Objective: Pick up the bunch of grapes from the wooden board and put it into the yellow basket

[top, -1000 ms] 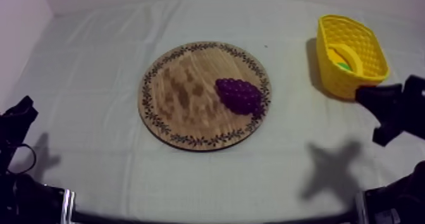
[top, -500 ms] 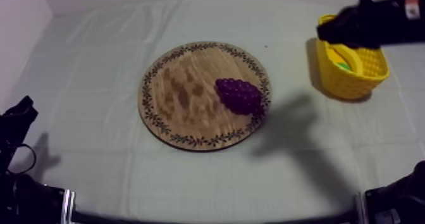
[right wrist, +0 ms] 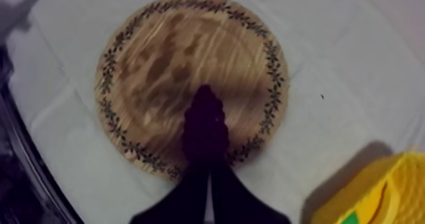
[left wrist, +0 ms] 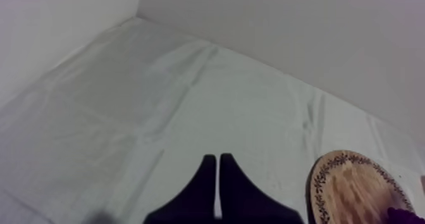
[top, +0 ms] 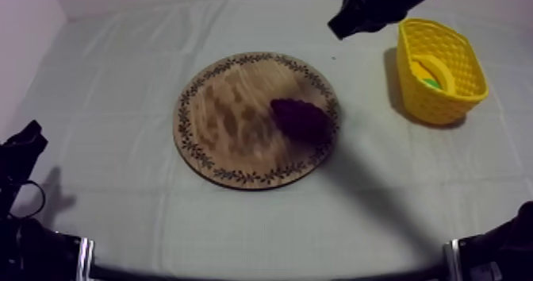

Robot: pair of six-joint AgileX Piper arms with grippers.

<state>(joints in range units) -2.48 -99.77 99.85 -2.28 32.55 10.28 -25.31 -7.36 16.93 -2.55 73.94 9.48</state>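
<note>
The purple bunch of grapes lies on the right part of the round wooden board, darkened by the arm's shadow. My right gripper hangs high over the cloth, beyond the board's far right rim and left of the yellow basket. In the right wrist view its fingers lie together as a narrow wedge, shut on nothing, just short of the grapes on the board. My left gripper is shut too, resting low at the table's left.
Inside the basket lie a yellow toy fruit and something green. The left wrist view shows bare cloth, the back wall and the board's rim. Open cloth surrounds the board on all sides.
My right arm rose from the lower right edge, passed over the basket and moved left to beyond the board. Its shadow now covers the grapes. The left arm has not moved.
</note>
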